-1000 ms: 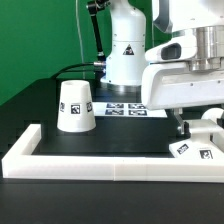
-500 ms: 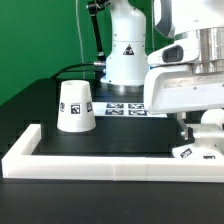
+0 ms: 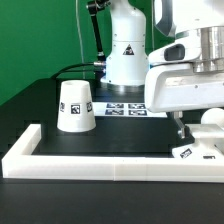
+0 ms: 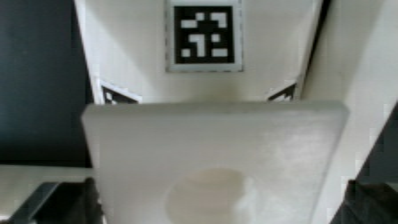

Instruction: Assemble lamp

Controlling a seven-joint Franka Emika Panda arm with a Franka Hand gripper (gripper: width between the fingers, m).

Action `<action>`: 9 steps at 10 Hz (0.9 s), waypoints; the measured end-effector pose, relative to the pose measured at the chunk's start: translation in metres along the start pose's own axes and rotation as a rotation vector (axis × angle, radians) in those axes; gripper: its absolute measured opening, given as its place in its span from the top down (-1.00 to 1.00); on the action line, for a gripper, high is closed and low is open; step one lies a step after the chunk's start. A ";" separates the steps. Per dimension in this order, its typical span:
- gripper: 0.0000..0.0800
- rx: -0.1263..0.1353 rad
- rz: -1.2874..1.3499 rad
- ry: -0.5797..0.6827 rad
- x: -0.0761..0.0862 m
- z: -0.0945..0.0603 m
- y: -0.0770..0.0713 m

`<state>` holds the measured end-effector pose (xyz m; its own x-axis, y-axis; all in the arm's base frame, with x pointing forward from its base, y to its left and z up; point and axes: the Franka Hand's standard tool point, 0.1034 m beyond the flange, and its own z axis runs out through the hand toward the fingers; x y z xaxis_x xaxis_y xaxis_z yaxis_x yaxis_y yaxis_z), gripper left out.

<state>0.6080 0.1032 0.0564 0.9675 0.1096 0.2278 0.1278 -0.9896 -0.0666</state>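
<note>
The white cone-shaped lamp shade (image 3: 76, 105) stands on the black table at the exterior view's left, a tag on its side. The flat white lamp base (image 3: 195, 152) lies low at the exterior view's right, just behind the white border. My gripper (image 3: 183, 130) reaches down onto it. In the wrist view the lamp base (image 4: 210, 140) fills the picture, with a tag at its far end and a round recess near my gripper (image 4: 210, 200). The dark fingers (image 4: 54, 200) stand open at its two sides. A round white shape (image 3: 213, 118) at the right edge may be the bulb.
A long white rail-like border (image 3: 100, 165) runs along the front and turns back at the left corner (image 3: 25, 140). The marker board (image 3: 125, 108) lies at the foot of the robot's pedestal (image 3: 125, 55). A green wall stands behind.
My gripper and the lamp base shifted together a little toward the exterior view's right, then a touch back. The shade has not moved.
</note>
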 end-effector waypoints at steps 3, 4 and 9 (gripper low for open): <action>-0.75 -0.005 -0.042 -0.016 -0.021 -0.015 0.003; -0.75 -0.009 -0.048 -0.024 -0.032 -0.024 0.005; -0.75 0.000 -0.015 -0.050 -0.068 -0.039 -0.038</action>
<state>0.5284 0.1294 0.0817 0.9752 0.1285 0.1803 0.1419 -0.9878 -0.0634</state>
